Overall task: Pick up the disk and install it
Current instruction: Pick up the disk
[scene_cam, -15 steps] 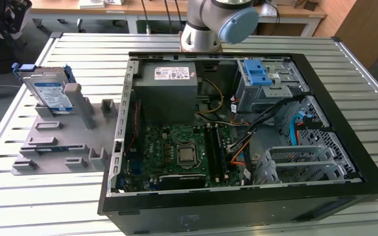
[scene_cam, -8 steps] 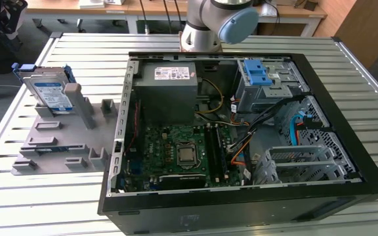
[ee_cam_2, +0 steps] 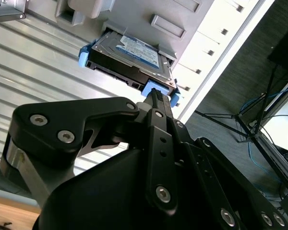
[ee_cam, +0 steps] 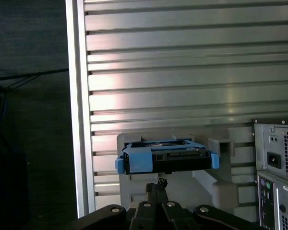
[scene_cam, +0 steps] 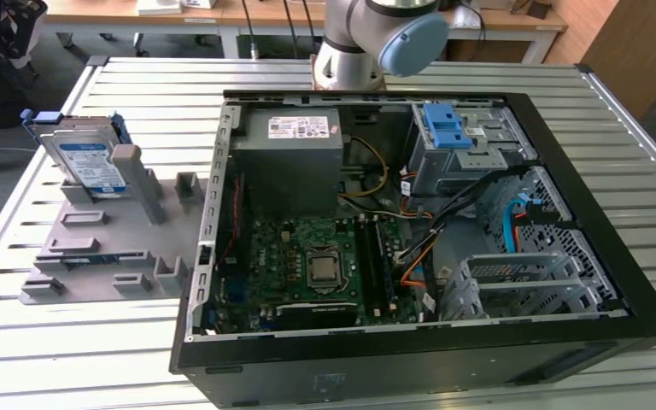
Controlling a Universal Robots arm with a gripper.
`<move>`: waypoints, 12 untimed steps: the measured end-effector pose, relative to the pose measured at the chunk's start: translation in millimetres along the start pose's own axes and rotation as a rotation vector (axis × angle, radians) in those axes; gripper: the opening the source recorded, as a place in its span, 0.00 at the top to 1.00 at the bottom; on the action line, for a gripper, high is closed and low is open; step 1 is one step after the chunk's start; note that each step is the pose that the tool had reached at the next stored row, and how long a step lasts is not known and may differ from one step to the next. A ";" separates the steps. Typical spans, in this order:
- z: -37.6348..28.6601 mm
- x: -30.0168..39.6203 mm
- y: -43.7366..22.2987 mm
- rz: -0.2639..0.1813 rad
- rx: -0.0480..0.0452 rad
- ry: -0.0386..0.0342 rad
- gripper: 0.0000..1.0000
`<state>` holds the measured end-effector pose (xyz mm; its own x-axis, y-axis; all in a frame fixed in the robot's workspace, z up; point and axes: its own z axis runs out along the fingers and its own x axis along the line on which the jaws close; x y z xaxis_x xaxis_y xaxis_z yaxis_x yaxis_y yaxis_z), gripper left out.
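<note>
The disk [scene_cam: 86,162] is a silver drive with a white-and-blue label in a blue carrier. It stands on edge in a grey holder [scene_cam: 100,248] at the exterior view's left, on the slatted table. Both wrist views look along my gripper towards the disk [ee_cam_2: 129,57] [ee_cam: 165,160]. My gripper [ee_cam_2: 156,96] [ee_cam: 161,183] is shut, its black fingers meeting at a point with nothing between them. The tips are short of the disk's blue end and apart from it.
An open black computer case [scene_cam: 208,256] lies on the metal table [scene_cam: 134,85], with a motherboard inside. A grey power supply [scene_cam: 294,137] and a metal drive cage [scene_cam: 465,149] with a blue latch [scene_cam: 448,128] sit at its far side. The arm [scene_cam: 374,34] rises behind the case.
</note>
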<state>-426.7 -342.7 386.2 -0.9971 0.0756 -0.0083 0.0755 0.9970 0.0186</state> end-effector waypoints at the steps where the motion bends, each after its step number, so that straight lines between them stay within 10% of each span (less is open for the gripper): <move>1: 0.1 0.0 0.0 0.000 -0.0001 -0.0001 0.89; 12: 0.0 0.1 0.0 -0.021 -0.0002 0.0004 0.89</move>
<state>-426.8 -342.7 386.2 -0.9985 0.0548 -0.0083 0.0547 0.9983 0.0186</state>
